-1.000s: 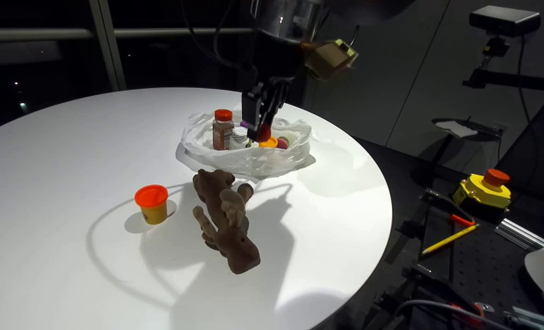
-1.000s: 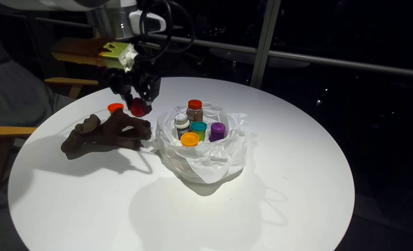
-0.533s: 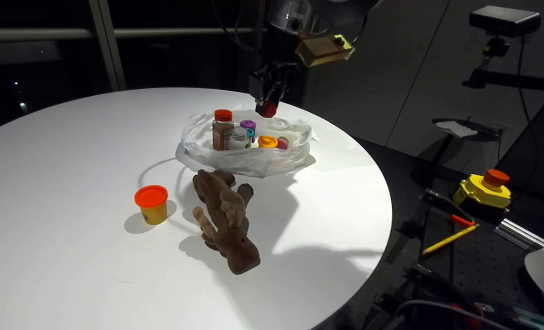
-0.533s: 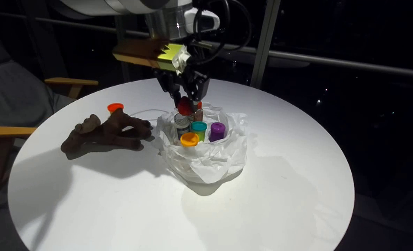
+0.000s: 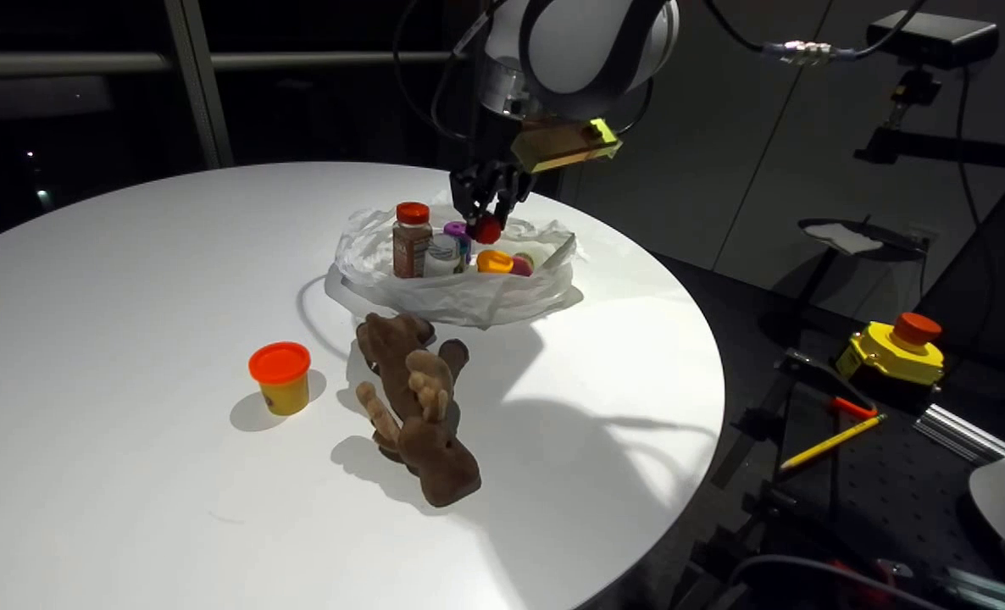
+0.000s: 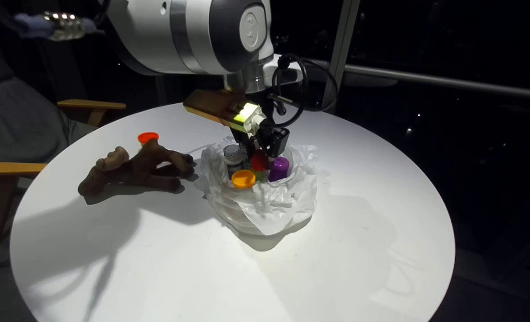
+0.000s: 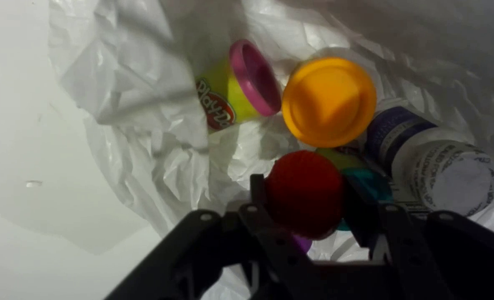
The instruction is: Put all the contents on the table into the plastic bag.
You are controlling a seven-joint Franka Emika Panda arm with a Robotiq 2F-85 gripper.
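A: What've you got in the gripper [image 7: 305, 192] rn?
B: It's clamped on the round red object [image 6: 259, 160], over the plastic bag [image 6: 265, 217]; can't tell exact ht. Prob best you aim for bare plastic by the pink-lidded Play-Doh tub [image 7: 236, 96], w/ room from the orange lid [image 7: 329, 102]
A: Then lower & release slow, so you don't snag the bag. Moose plush [image 5: 401, 385] & red-lidded yellow tub [image 5: 280, 379] sit on the table [image 5: 172, 280], so prob your next

Between the jaws an item [image 7: 303, 193], over the bag [image 7: 134, 75] on the surface [image 5: 130, 296]; inside it, in the wrist view, a bottle [image 7: 422, 162] right of the jaws, two tubs [image 7: 330, 102] beyond; in an exterior view, the toy [image 5: 413, 407] before the jaws, leftward, another tub [image 5: 282, 385] farther left
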